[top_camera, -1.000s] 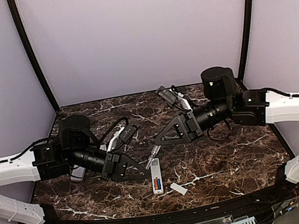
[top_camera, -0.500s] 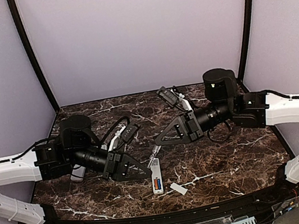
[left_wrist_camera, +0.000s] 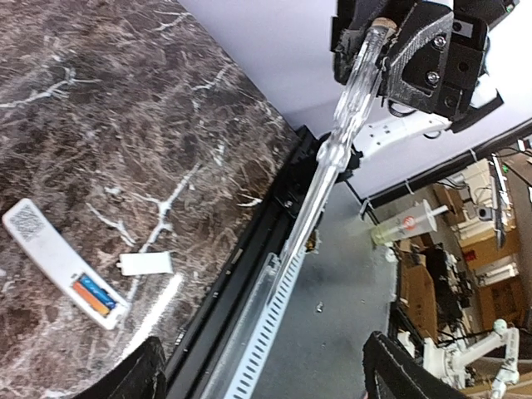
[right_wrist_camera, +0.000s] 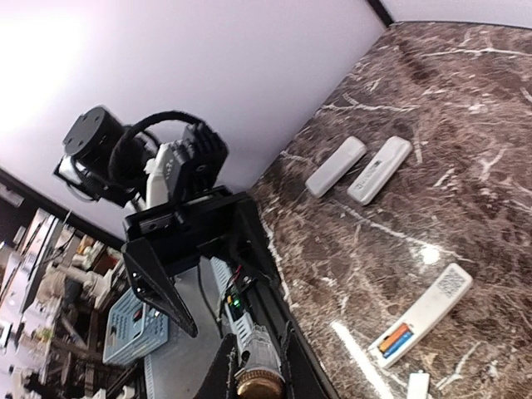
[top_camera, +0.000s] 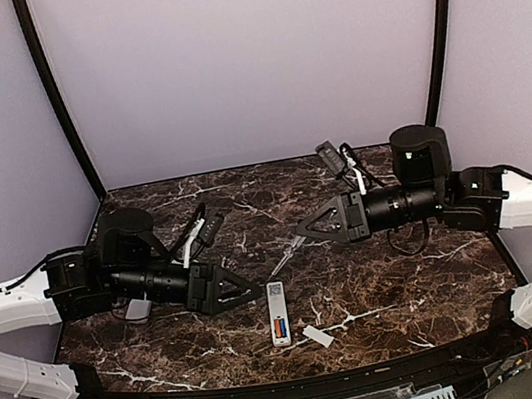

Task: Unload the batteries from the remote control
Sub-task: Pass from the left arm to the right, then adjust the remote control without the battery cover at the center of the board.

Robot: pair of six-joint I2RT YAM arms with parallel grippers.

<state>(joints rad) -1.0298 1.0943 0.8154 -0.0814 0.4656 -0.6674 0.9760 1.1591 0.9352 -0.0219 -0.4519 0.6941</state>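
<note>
Noted right gripper (top_camera: 310, 232) clamped on clear screwdriver (left_wrist_camera: 331, 154), shaft aimed down and forward, presumably as prying tool. Found left gripper (top_camera: 248, 288) spread wide and empty, likely ready for steadying. Spotted remote (top_camera: 277, 309) near left fingertips, off to their side, with batteries (top_camera: 281, 331) seated in open bay and cover (top_camera: 317, 335) beside.

white cover (top_camera: 317, 335): flat on marble table (top_camera: 412, 288) | screwdriver (left_wrist_camera: 349, 96): clear handle

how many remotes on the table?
3. The open remote lies near the front edge, batteries showing; the second remote and third remote lie side by side farther left. Arms may hide more.
</note>
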